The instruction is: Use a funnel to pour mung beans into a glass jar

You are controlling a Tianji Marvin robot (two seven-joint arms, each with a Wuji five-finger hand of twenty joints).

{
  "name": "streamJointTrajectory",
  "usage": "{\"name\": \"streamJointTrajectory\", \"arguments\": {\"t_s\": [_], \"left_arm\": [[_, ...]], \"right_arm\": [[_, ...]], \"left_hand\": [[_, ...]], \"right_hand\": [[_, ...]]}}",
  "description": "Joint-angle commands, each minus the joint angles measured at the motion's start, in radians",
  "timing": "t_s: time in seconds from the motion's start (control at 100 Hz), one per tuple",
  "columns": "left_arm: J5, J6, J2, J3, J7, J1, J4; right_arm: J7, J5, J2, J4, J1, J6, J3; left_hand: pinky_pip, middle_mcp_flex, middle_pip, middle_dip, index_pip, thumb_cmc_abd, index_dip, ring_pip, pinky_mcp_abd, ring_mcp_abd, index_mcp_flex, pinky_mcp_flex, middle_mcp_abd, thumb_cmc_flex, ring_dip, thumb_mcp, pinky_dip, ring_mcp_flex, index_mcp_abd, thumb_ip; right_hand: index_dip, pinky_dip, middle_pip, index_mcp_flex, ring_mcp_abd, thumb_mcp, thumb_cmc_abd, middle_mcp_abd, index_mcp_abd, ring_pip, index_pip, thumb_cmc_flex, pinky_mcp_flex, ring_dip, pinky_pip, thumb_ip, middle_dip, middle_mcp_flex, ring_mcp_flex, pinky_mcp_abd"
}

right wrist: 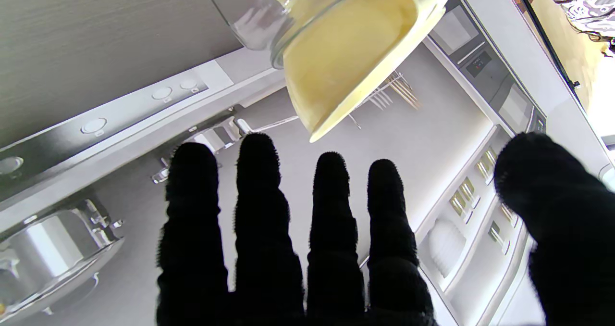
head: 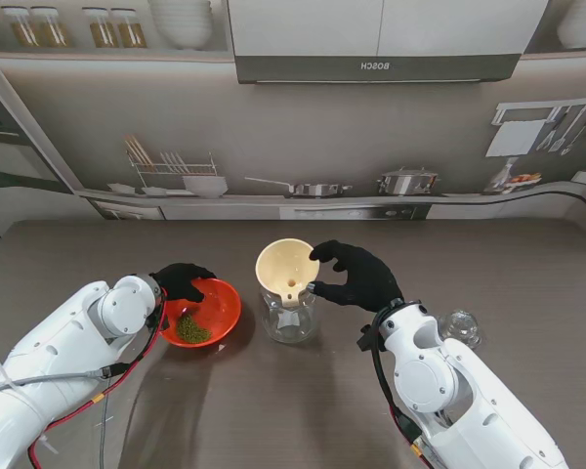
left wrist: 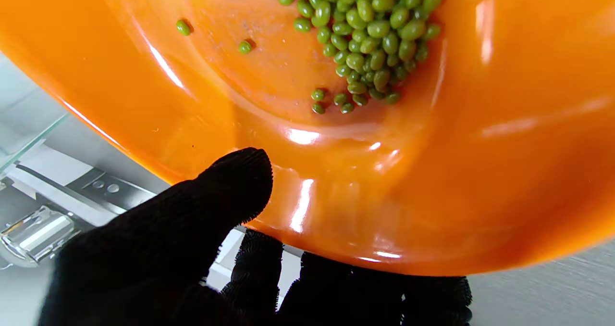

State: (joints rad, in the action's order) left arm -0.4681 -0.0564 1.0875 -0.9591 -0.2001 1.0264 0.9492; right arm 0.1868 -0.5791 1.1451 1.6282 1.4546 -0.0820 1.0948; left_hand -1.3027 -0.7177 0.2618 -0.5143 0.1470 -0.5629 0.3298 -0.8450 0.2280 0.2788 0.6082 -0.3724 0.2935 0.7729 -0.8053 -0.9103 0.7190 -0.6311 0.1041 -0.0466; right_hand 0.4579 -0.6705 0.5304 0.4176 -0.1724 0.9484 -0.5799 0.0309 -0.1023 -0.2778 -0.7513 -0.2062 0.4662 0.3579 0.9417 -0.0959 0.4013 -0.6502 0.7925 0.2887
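An orange bowl [head: 215,301] holding a heap of green mung beans [head: 190,330] sits left of centre. My left hand [head: 181,278], in a black glove, is part open around the bowl's far rim. In the left wrist view its thumb [left wrist: 230,181] is over the bowl's [left wrist: 480,172] inner wall and the other fingers lie under the outside; the beans [left wrist: 375,32] are bunched at the bottom. A cream funnel [head: 286,272] stands in a glass jar [head: 289,320] at the centre. My right hand [head: 356,276] is open just right of the funnel. In the right wrist view its fingers [right wrist: 298,249] are spread, short of the funnel [right wrist: 346,47] and jar [right wrist: 259,18].
A small clear glass piece [head: 460,326] lies on the table to the right, beside my right forearm. The backdrop at the table's far edge is a printed kitchen scene. The table surface [head: 527,264] is grey-brown wood grain.
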Motion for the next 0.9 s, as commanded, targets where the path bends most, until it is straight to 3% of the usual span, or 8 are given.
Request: {"name": "streamJointTrajectory", "arguments": {"t_s": [0.0, 0.27, 0.61, 0.89], "left_arm": [[-0.005, -0.002, 0.009, 0.009, -0.016, 0.006, -0.014], [-0.014, 0.024, 0.011, 0.002, 0.0, 0.025, 0.006], [-0.023, 0.029, 0.01, -0.031, 0.015, 0.053, 0.037], [-0.036, 0.033, 0.011, -0.054, 0.039, 0.072, 0.052]], "right_arm": [[-0.015, 0.002, 0.004, 0.0, 0.001, 0.0, -0.003], [-0.018, 0.003, 0.004, -0.002, 0.001, 0.0, -0.003], [-0.018, 0.004, 0.004, -0.007, -0.002, 0.002, -0.005], [-0.02, 0.005, 0.004, -0.009, -0.003, 0.003, -0.005]], "left_hand": [[-0.073, -0.023, 0.031, -0.026, 0.039, -0.056, -0.003, -0.074, -0.054, -0.029, 0.073, -0.04, -0.006, 0.035, -0.035, -0.044, 0.032, -0.039, 0.052, -0.039], [-0.13, -0.059, 0.087, -0.072, 0.048, -0.074, -0.001, -0.151, -0.046, -0.055, 0.098, -0.119, -0.001, 0.047, -0.06, -0.062, 0.03, -0.122, 0.099, -0.053], [-0.053, 0.038, 0.026, -0.04, 0.003, -0.056, -0.023, -0.048, 0.005, 0.016, 0.024, -0.003, 0.006, 0.0, -0.022, -0.033, 0.019, -0.034, 0.069, -0.046], [-0.063, 0.083, -0.01, -0.01, -0.046, -0.055, -0.06, -0.059, 0.011, 0.012, -0.054, -0.013, 0.004, -0.018, -0.024, -0.021, 0.033, -0.057, 0.08, -0.046]], "right_hand": [[-0.004, 0.01, -0.004, 0.02, 0.02, 0.02, 0.014, -0.006, 0.003, -0.005, -0.01, 0.013, 0.001, 0.001, 0.026, -0.001, 0.005, -0.007, 0.026, 0.009], [-0.004, 0.01, -0.004, 0.027, 0.021, 0.02, 0.016, -0.009, 0.005, -0.006, -0.012, 0.013, 0.001, 0.001, 0.026, 0.0, 0.005, -0.01, 0.027, 0.009], [-0.005, 0.011, -0.004, 0.031, 0.021, 0.022, 0.02, -0.013, 0.007, -0.007, -0.012, 0.012, 0.001, 0.001, 0.027, 0.0, 0.005, -0.014, 0.031, 0.01], [-0.005, 0.011, -0.004, 0.035, 0.02, 0.023, 0.019, -0.015, 0.007, -0.009, -0.013, 0.012, 0.002, 0.002, 0.027, 0.0, 0.005, -0.018, 0.034, 0.01]]}}
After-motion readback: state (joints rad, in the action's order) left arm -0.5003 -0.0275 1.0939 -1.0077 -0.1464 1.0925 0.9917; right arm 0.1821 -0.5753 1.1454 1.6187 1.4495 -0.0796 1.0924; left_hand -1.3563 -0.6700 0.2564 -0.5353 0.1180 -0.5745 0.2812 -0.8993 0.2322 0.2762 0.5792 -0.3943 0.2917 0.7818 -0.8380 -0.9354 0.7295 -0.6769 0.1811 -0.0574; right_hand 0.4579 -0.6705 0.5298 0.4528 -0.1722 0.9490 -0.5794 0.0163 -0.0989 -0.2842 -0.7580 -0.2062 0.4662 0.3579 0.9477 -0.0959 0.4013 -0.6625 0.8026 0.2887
